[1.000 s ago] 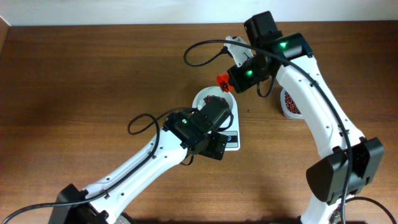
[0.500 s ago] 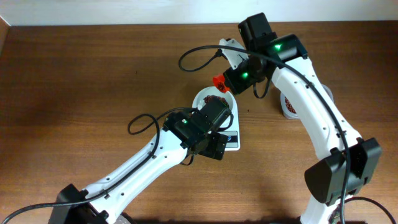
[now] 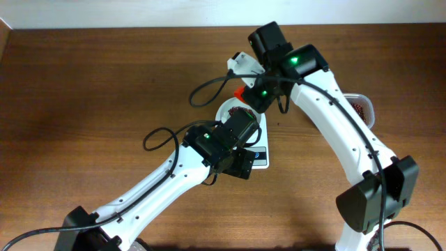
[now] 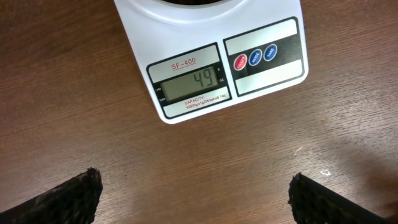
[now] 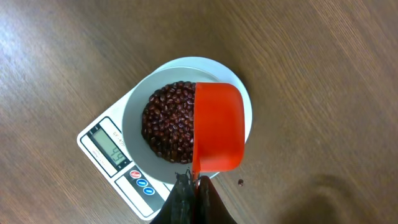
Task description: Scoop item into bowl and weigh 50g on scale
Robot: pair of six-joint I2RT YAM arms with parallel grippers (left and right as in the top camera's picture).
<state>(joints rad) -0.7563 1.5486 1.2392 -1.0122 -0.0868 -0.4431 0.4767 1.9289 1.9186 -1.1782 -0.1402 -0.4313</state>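
Observation:
The white scale (image 4: 211, 68) fills the top of the left wrist view, and its display reads 49. On it stands the white bowl (image 5: 132, 112), holding a heap of dark red-brown beans (image 5: 168, 121). My right gripper (image 5: 196, 186) is shut on the handle of an orange scoop (image 5: 217, 127), which hangs over the bowl's right half with no beans showing on it. My left gripper (image 4: 196, 199) stands open over bare wood just in front of the scale, nothing between its fingers. In the overhead view the scoop (image 3: 240, 91) sits above the bowl (image 3: 224, 108).
A clear plastic tub (image 3: 362, 108) with more beans stands at the right, beyond the right arm. One stray bean (image 5: 240, 182) lies on the table beside the scale. The left arm crosses the table's middle from the near edge.
The right arm has shifted slightly left, keeping the orange scoop over the bowl; the tub now shows. The left arm has not moved.

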